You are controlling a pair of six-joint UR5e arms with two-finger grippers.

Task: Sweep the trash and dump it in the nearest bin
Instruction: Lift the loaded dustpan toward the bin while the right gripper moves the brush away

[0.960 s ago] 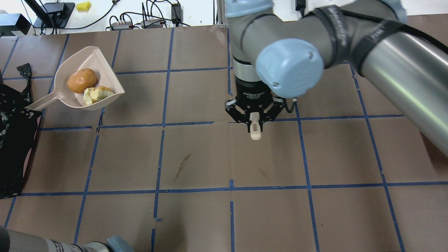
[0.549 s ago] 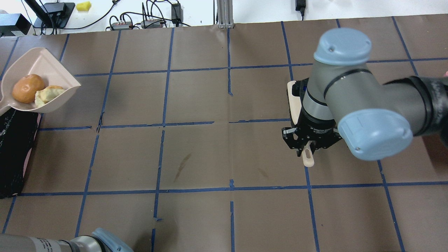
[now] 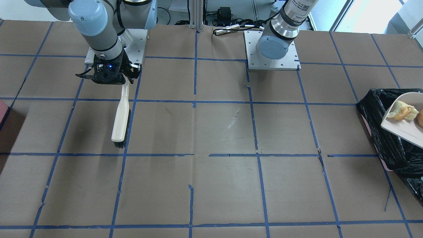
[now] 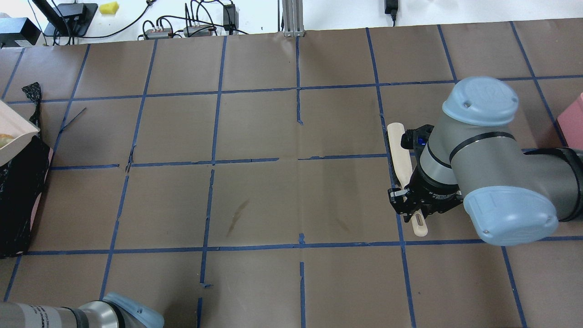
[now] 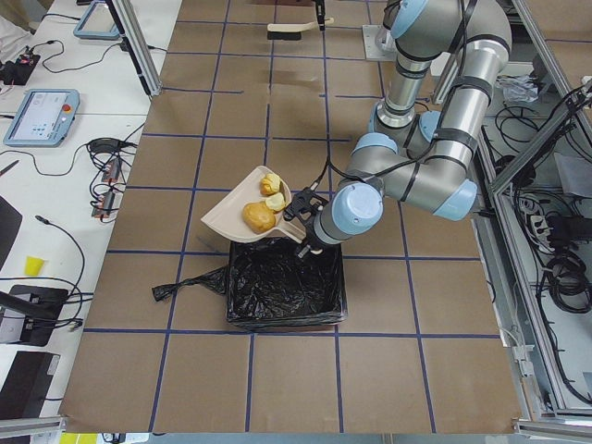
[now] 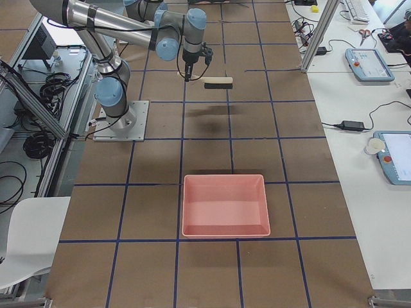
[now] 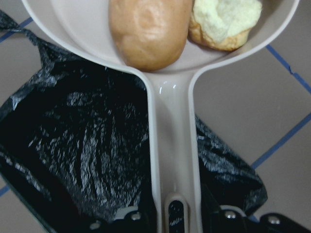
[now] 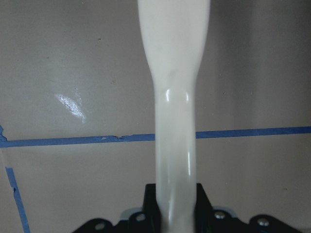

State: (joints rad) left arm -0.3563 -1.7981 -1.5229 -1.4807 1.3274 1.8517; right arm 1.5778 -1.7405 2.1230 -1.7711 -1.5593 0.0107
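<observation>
My left gripper (image 7: 175, 219) is shut on the handle of a beige dustpan (image 7: 172, 145). The pan is held level over the edge of the bin (image 5: 282, 287), a black-bagged container with a pinkish rim. The trash lies in the pan: an orange-brown lump (image 7: 148, 31) and pale yellow-white chunks (image 7: 226, 19). In the exterior left view the dustpan (image 5: 236, 208) sits just past the bin's far rim. My right gripper (image 4: 416, 207) is shut on the cream handle of a black-bristled brush (image 3: 120, 119), far from the bin.
An empty pink tub (image 6: 225, 205) stands on the table at my right end, and its corner shows in the overhead view (image 4: 575, 120). The brown paper table (image 4: 255, 200) has a blue tape grid. Cables and chargers lie along the far edge (image 4: 191, 27).
My left arm has carried the loaded dustpan leftward to the bin, almost out of the overhead view. My right arm has moved the brush rightward and back toward my base.
</observation>
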